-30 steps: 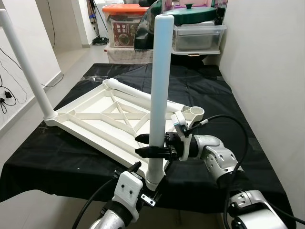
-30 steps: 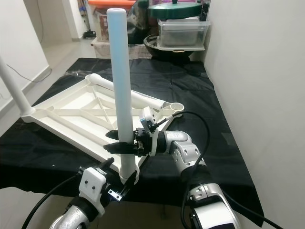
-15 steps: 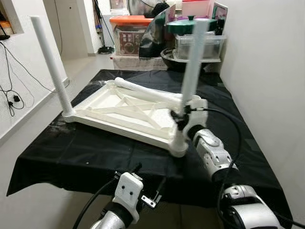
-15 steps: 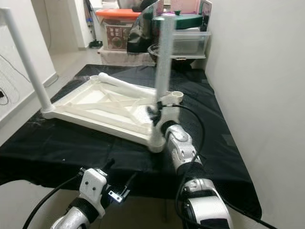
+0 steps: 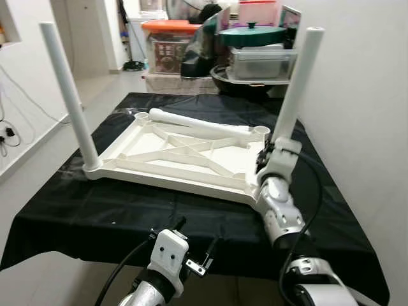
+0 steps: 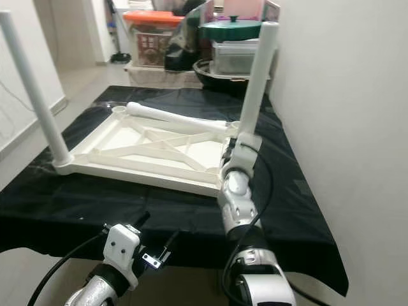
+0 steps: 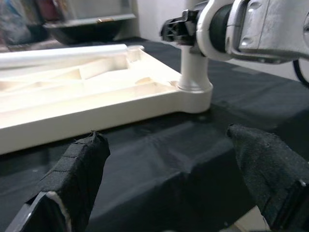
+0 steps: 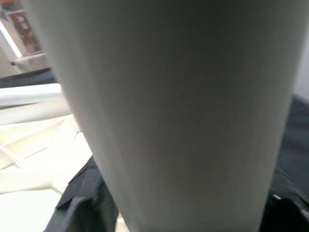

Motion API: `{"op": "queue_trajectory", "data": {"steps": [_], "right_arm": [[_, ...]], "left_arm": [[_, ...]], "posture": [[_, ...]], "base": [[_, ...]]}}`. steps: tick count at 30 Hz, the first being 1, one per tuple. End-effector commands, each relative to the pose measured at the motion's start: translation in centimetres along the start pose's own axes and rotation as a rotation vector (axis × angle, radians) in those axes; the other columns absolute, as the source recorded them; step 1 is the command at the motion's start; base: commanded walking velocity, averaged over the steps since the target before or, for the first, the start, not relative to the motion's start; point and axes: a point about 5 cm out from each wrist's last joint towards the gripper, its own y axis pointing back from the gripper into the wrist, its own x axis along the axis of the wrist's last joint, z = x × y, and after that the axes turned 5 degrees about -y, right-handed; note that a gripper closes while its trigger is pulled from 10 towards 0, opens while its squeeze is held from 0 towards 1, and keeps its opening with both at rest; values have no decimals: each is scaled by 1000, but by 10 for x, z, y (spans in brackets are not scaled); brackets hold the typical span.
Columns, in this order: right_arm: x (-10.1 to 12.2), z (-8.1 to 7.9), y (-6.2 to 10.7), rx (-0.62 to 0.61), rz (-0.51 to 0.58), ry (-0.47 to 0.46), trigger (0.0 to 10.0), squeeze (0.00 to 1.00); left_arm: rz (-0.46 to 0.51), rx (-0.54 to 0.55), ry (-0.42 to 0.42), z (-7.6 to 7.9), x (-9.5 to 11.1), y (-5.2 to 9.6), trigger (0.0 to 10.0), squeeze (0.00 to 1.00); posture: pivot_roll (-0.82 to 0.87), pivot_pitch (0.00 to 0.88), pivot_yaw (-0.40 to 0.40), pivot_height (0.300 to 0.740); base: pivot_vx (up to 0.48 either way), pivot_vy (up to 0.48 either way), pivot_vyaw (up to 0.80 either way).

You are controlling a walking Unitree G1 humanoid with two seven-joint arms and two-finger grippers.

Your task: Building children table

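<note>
The white children's table top lies upside down on a black cloth, ribs facing up. Taking that top as the landmark: 1 leg stands upright in its near-left corner socket, a second leg rises from its near-right corner, leaning slightly away from the top, and a third leg lies flat along its far edge. The right gripper is at the near-right corner, against the lower part of the second leg — whether its fingers clasp the leg I cannot tell. The left gripper hangs below the near edge of the top, fingers spread wide and holding nothing. Storage boxes sit beyond the far edge.
</note>
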Motion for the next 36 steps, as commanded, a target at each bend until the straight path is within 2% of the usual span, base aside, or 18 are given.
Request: {"op": "queue_trajectory", "data": {"steps": [1, 2, 3, 8, 9, 10, 11, 12, 13, 14, 15, 19, 20, 22, 25, 33, 34, 36], "right_arm": [[3, -8, 0, 65, 19, -31, 10000, 1000], [6, -15, 2, 127, 44, -25, 10000, 1000], [5, -21, 3, 220, 32, -69, 10000, 0], [6, -27, 5, 375, 36, -105, 10000, 0], [7, -29, 5, 491, 23, -122, 10000, 0], [7, -29, 5, 491, 23, -122, 10000, 0], [10, -30, 6, 624, 1, -125, 10000, 0], [10, -30, 6, 624, 1, -125, 10000, 0], [9, -28, 10, 899, -111, -131, 10000, 0], [9, -28, 10, 899, -111, -131, 10000, 0], [8, -27, 12, 972, -156, -132, 10000, 0], [2, -19, 39, 1380, -317, -83, 10000, 0], [2, -19, 39, 1380, -317, -83, 10000, 0], [1, -15, 47, 1500, -351, -63, 10000, 0], [7, -18, 51, 1598, -354, -83, 10000, 0], [20, -28, 54, 1725, -357, -117, 10000, 0], [22, -30, 57, 1756, -354, -103, 314, 0], [22, -31, 58, 1770, -350, -93, 314, 0]], "left_arm": [[-17, -4, 9, 1, -3, 1, 10000, 0], [-17, -4, 10, 1, -3, 1, 10000, 0], [-18, -5, 10, 1, -3, 0, 10000, 0], [-18, -7, 11, 2, -4, 0, 10000, 0], [-18, -6, 10, 2, -4, 0, 10000, 0], [-18, -6, 10, 2, -4, 0, 10000, 0], [-18, -6, 10, 2, -4, 0, 10000, 0], [-18, -6, 10, 2, -4, 0, 10000, 0], [-16, -7, 11, 2, -4, 0, 10000, 0], [-16, -7, 11, 2, -4, 0, 10000, 0], [-16, -8, 11, 2, -4, 0, 10000, 0], [-15, -5, 13, 2, -4, 0, 10000, 0], [-15, -5, 13, 2, -4, 0, 10000, 0], [-15, -5, 13, 3, -4, 0, 10000, 0], [-15, -6, 13, 3, -4, 0, 10000, 0], [-14, -6, 12, 2, -3, 0, 10000, 0], [-15, -5, 12, 1, -3, 0, 10000, 0], [-15, -5, 11, 1, -3, 0, 10000, 0]], "posture": [[1, 0, -3, 740], [-2, 0, -6, 740], [-4, 0, -3, 740], [-4, 0, -3, 740], [0, 0, -3, 740], [0, 0, -3, 740], [0, 0, -3, 740], [0, 0, -3, 740], [0, 0, -3, 740], [0, 0, -3, 740], [0, 0, -3, 740], [-8, 0, -3, 740], [-8, 0, -3, 740], [-3, 0, -8, 740], [1, 0, -9, 740], [5, 0, -8, 740], [5, 0, -8, 740], [5, 0, -8, 740]], "base": [[0, 0, 0], [0, 0, 0], [0, 0, 0], [0, 0, 0], [0, 0, 0], [0, 0, 0], [0, 0, 0], [0, 0, 0], [0, 0, 0], [0, 0, 0], [0, 0, 0], [0, 0, 0], [0, 0, 0], [0, 0, 0], [0, 0, 0], [0, 0, 0], [0, 0, 0], [0, 0, 0]]}}
